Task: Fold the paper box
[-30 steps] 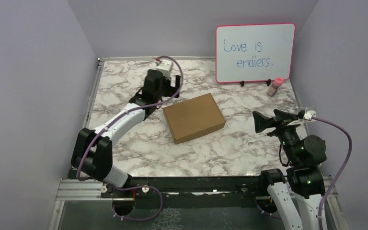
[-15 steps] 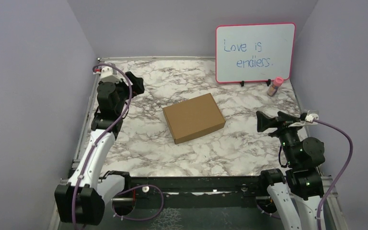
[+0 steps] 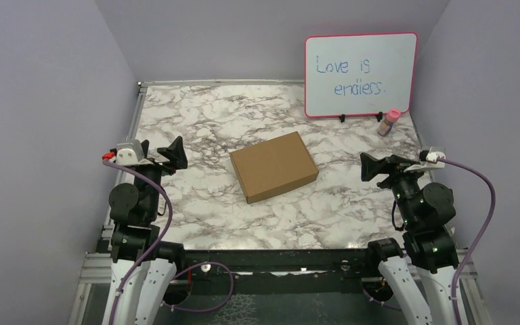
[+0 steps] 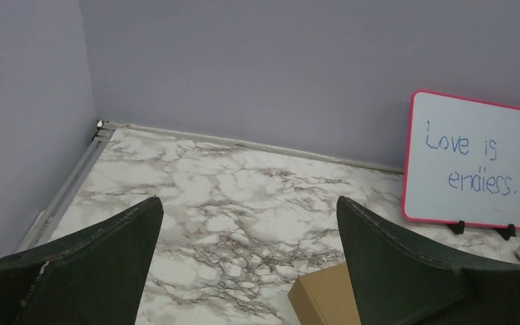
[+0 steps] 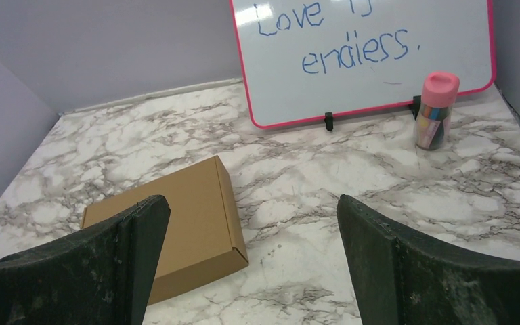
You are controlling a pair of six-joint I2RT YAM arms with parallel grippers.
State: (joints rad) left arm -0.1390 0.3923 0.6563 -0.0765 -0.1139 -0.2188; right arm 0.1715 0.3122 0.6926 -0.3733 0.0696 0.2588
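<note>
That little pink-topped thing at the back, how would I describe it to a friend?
Start at the pink-framed whiteboard standing at the back right of the marble table. By its lower right corner stands a small jar. Its pink cap sets it apart from the plain brown paper box mid-table.

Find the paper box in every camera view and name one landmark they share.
Top external: paper box at the centre of the picture.
Left wrist: only a corner of the paper box, bottom edge, right of centre.
Right wrist: paper box at lower left.
Shared landmark: pink-framed whiteboard.
</note>
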